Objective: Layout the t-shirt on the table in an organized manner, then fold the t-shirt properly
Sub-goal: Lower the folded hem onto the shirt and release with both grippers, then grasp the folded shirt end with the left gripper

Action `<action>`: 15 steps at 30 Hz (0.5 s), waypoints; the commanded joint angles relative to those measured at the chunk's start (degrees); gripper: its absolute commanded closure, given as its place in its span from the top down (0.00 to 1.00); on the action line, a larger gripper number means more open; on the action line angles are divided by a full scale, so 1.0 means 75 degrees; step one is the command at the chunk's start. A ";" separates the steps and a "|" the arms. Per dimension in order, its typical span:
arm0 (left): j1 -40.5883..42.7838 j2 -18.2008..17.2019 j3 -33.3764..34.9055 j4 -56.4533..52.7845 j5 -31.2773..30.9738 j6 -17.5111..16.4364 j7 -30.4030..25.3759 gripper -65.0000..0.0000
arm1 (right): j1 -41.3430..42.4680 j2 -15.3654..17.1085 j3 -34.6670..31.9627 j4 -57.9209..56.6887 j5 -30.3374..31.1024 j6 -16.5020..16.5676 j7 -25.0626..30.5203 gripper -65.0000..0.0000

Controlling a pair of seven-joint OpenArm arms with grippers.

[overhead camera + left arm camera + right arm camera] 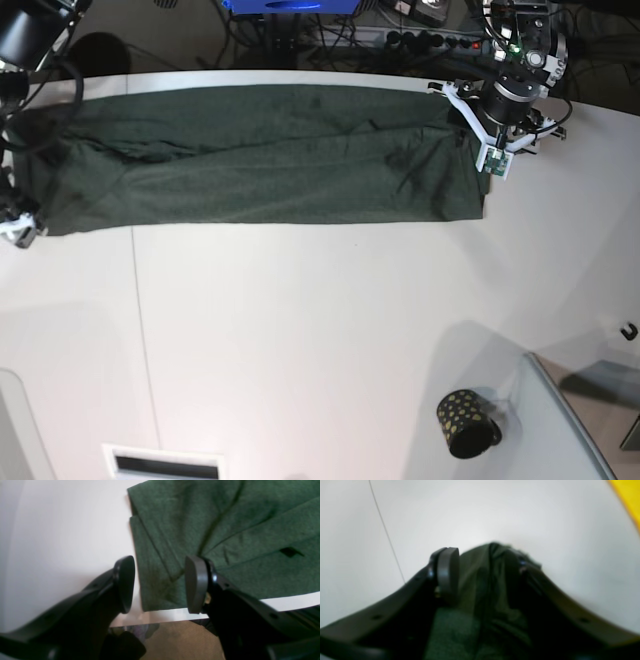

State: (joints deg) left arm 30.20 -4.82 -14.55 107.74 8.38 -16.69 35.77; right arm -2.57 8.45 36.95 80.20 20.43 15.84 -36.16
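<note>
The dark green t-shirt (pixel 260 160) lies as a long folded band across the far side of the white table (pixel 320 330). My left gripper (pixel 487 160) is at the band's right end. In the left wrist view its jaws (pixel 160 585) stand open over the corner of the t-shirt (pixel 225 517), near the table's edge, pinching nothing. My right gripper (pixel 20 225) is at the band's left end. In the right wrist view it (pixel 483 570) is open, with bunched t-shirt fabric (pixel 475 580) loose between its fingers; the right pad is in view in front of the cloth.
A small black cup with gold dots (pixel 465 422) stands at the front right beside a clear panel (pixel 570 430). A thin dark seam (pixel 140 330) runs down the table's left part. Cables and gear lie behind the far edge. A yellow object (pixel 630 500) shows in the right wrist view.
</note>
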 commanded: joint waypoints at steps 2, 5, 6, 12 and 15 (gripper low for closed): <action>0.0024 -0.0020 -0.0036 0.0269 -0.0033 0.0027 -0.0110 0.47 | 0.0137 0.0192 -0.0361 -0.0115 0.0061 0.0040 0.0268 0.15; -0.0011 0.0168 -0.0036 0.0374 -0.0033 0.0027 -0.0133 0.47 | 0.0149 0.0204 -0.0525 -0.0432 0.0072 0.0040 0.0280 0.00; -0.0035 0.0226 -0.0036 0.0374 -0.0022 0.0027 -0.0133 0.47 | 0.0184 0.0204 -0.0525 -0.0502 0.0072 0.0040 0.0280 0.04; -0.0023 0.0273 -0.0036 0.0386 -0.0022 0.0027 -0.0133 0.47 | 0.0383 0.0227 -0.0525 -0.1334 0.0061 0.0040 0.0479 0.00; 0.0012 0.0285 -0.0352 0.0421 -0.0092 0.0027 -0.0122 0.47 | 0.0477 0.0392 -0.0525 -0.1967 0.0061 0.0040 0.0748 0.00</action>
State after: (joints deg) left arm 29.91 -2.24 -16.73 109.58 7.11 -16.95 35.55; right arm 0.56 9.69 32.64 64.31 20.82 15.88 -31.86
